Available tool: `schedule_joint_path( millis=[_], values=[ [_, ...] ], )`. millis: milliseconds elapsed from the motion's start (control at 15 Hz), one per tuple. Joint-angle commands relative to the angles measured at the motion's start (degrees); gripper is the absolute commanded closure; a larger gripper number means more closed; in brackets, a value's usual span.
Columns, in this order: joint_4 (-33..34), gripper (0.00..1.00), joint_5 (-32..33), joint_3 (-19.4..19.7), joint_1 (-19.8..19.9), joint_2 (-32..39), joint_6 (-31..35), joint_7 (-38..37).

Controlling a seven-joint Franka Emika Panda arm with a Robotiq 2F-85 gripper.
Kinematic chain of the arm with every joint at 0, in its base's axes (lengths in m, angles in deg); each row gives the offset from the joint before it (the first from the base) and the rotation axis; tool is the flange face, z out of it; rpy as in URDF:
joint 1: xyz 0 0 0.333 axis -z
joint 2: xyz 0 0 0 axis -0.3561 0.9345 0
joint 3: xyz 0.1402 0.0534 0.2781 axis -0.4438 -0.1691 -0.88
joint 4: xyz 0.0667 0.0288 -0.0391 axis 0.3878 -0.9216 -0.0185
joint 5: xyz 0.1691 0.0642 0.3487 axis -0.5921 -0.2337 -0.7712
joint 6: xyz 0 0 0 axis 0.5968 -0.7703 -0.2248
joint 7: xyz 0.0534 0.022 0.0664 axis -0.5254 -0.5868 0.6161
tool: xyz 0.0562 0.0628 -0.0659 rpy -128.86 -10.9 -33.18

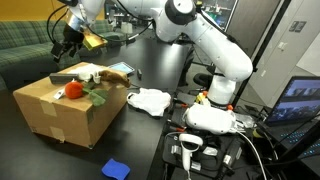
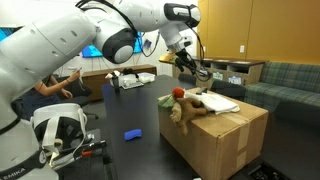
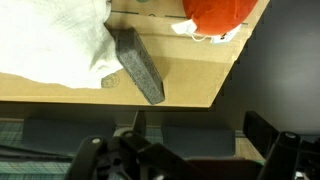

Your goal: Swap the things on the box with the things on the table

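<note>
The brown cardboard box (image 1: 62,112) (image 2: 225,132) stands on the black table (image 1: 160,68) (image 2: 125,112). On its top lie a red-orange thing (image 1: 74,90) (image 2: 178,93) (image 3: 215,14), a white cloth (image 3: 48,40) (image 2: 217,103) and a grey block (image 3: 138,65) (image 1: 64,78). A brown and green soft toy (image 2: 186,110) (image 1: 96,97) lies beside the red thing. On the table lie a white cloth (image 1: 150,100) and a small blue thing (image 1: 116,168) (image 2: 132,132). My gripper (image 1: 68,42) (image 2: 187,64) (image 3: 197,128) hangs open above the box's far edge, with nothing between its fingers.
A green striped sofa (image 1: 25,45) (image 2: 285,80) stands behind the box. A white headset (image 1: 208,118) and cables lie near the arm's base (image 1: 222,92). A laptop (image 1: 300,100) sits at the table's edge. A person (image 2: 55,88) sits at the far side.
</note>
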Motion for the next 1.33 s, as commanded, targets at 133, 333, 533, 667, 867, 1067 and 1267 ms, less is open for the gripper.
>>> schedule_joint_path(
  millis=[133, 333, 533, 667, 867, 1067, 1267],
  values=[
    [-1.6, 0.00, 6.1, -6.8, 3.2, 3.6, -2.5, 2.3],
    [-2.5, 0.00, 9.1, -9.6, 5.2, 5.6, -3.4, 2.3],
    [-3.3, 0.00, 11.8, -12.5, 7.4, 7.5, -4.1, 2.3],
    [-2.9, 0.00, 13.5, -13.7, 8.1, 9.0, -4.4, 2.3],
    [-2.6, 0.00, 15.8, -15.7, 8.8, 10.6, -4.5, 2.3],
    [-3.0, 0.00, 17.9, -17.5, 9.4, 11.8, -4.3, 2.3],
    [-3.1, 0.00, 19.6, -19.1, 9.9, 12.9, -4.2, 2.3]
  ],
)
